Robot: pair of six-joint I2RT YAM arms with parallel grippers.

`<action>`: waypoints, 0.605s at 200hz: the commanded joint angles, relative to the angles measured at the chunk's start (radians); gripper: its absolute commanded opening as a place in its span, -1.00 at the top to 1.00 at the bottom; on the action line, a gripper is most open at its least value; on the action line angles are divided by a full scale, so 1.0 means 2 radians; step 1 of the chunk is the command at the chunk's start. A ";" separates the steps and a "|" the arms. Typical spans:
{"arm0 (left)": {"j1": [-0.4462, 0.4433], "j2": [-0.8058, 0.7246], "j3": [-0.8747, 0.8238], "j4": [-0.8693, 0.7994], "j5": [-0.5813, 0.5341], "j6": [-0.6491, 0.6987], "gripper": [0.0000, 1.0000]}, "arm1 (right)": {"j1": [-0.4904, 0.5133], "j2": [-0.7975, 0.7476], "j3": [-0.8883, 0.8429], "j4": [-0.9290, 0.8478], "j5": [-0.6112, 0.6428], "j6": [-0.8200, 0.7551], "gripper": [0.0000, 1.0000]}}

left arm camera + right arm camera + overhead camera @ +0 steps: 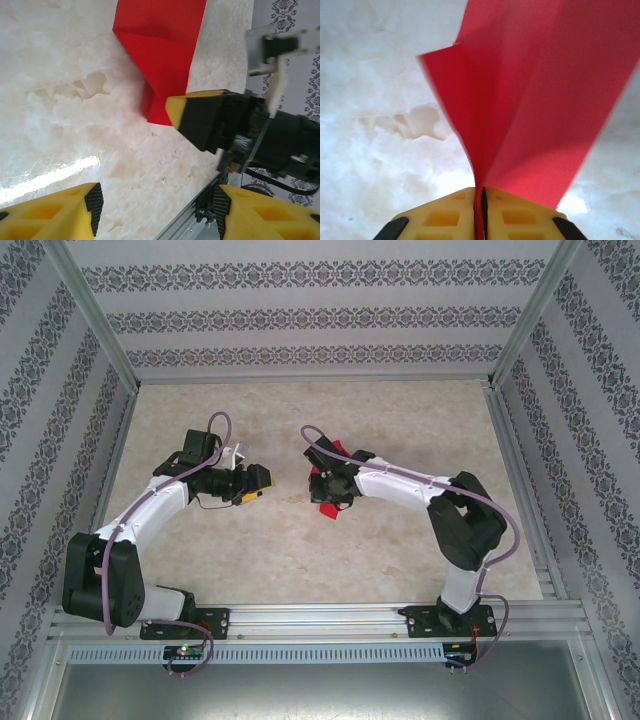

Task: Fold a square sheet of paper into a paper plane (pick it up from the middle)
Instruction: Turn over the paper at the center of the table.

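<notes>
Right end effector (481, 207) clamped on paper (535, 100) ahead; left end effector (157, 205) spread, empty. Risk: narrow grip lets sheet slip or tear.

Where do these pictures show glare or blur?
Left wrist view: a bright glare streak crosses the table at lower left, and the red paper looks sharp. Right wrist view: the paper's edges near the lens are soft, and bright patches on the table lie beside the right gripper. Top external view: even light, no strong glare.
</notes>
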 commanded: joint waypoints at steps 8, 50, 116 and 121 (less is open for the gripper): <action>0.005 -0.007 0.004 -0.006 0.014 0.012 -0.26 | -0.005 -0.046 -0.010 -0.045 0.028 -0.021 0.86; 0.004 -0.009 0.003 -0.004 0.019 0.008 -0.26 | -0.004 -0.090 0.011 -0.184 0.120 -0.076 0.93; 0.003 -0.002 0.008 0.010 0.015 -0.006 -0.26 | 0.023 -0.002 0.077 -0.449 0.316 -0.108 0.95; 0.002 -0.002 0.008 0.010 0.015 -0.005 -0.26 | 0.026 0.012 0.084 -0.456 0.320 -0.109 0.95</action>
